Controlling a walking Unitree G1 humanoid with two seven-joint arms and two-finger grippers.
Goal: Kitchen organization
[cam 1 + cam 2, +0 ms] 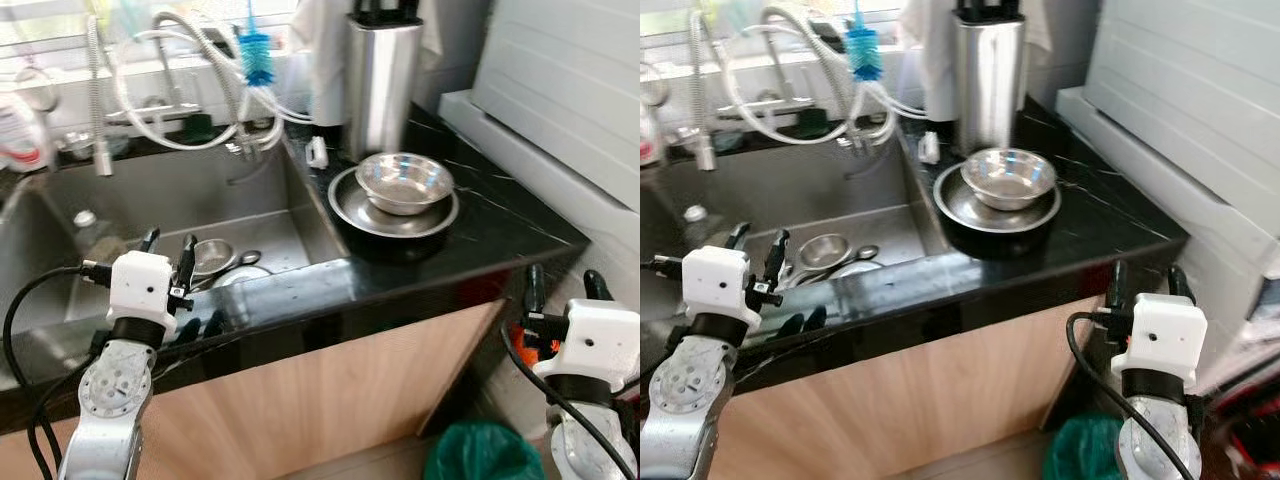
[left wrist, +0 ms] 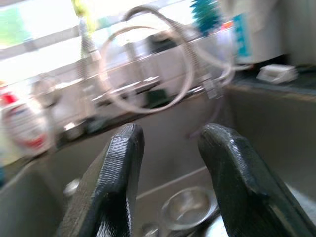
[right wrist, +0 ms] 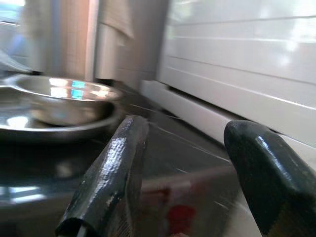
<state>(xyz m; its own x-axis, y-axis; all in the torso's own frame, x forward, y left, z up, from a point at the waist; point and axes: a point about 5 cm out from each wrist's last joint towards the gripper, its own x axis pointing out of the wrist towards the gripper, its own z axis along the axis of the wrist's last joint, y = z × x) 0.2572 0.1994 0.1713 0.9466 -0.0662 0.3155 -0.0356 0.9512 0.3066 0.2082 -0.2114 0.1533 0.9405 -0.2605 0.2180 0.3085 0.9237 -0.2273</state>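
Fingers spread, empty, on left gripper (image 1: 168,247) over sink (image 1: 290,215) edge and right gripper (image 1: 562,283) beside counter (image 1: 500,215); eye views show steel bowl (image 1: 404,182) on plate (image 1: 350,210).

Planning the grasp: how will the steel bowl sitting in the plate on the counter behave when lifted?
The steel bowl looks thin, so probably light and rigid. Its polished curved wall may slip in the jaws. Resting loose in the steel plate, it could slide if nudged.

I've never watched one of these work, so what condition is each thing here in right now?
Steel bowl: upright, empty, sitting in a steel plate.
Small bowl: lying in the sink.
Left gripper: open, holding nothing.
Right gripper: open, holding nothing.
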